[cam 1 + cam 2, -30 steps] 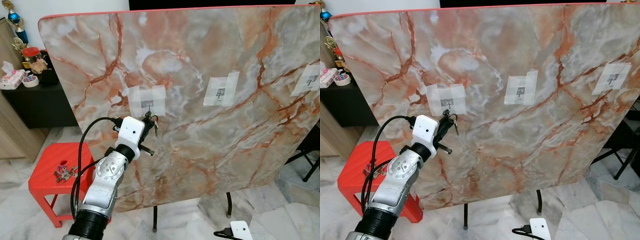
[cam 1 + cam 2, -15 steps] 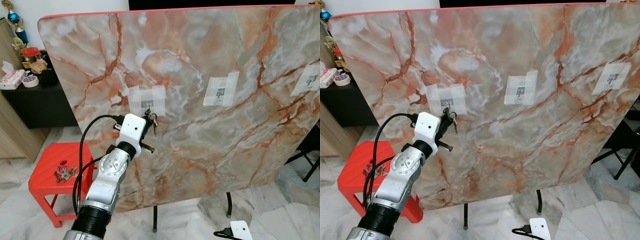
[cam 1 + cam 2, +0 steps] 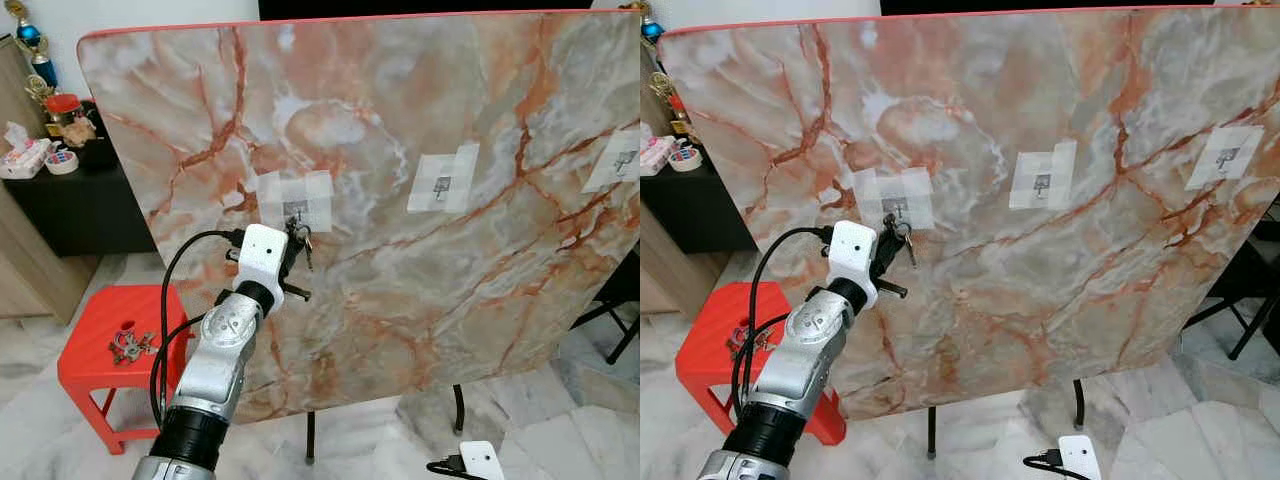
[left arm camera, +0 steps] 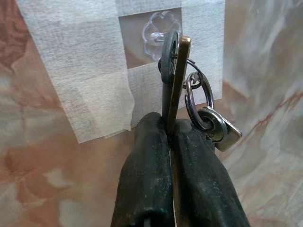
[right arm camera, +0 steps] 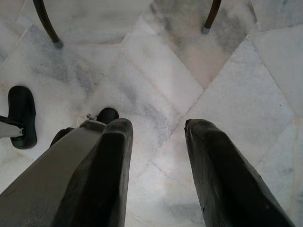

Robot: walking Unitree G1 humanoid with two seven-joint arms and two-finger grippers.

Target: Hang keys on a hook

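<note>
Left wrist view gives you the closest look: the left gripper has its two black fingers pressed together on the keys, pinching a flat brass key and a dark one edge-on. The key heads reach up to the clear hook, which is stuck on the marble board under a patch of white tape. You cannot tell from here whether the key is already over the hook or only against it, because the key heads cover the hook's tip. A split ring with a small silver key dangles at about 4 o'clock from the key heads.

In the head views you can count three taped hooks on the upright board: the left one by the gripper, a middle one and a right one whose tape is cut off by the frame edge. At 8 o'clock from the gripper sits a red stool with a second bunch of metal pieces on it, too small to make out singly.

Your right gripper hangs low with its fingers spread apart and nothing between them, above a marble floor. Two dark legs show there, both cut off at the top.
</note>
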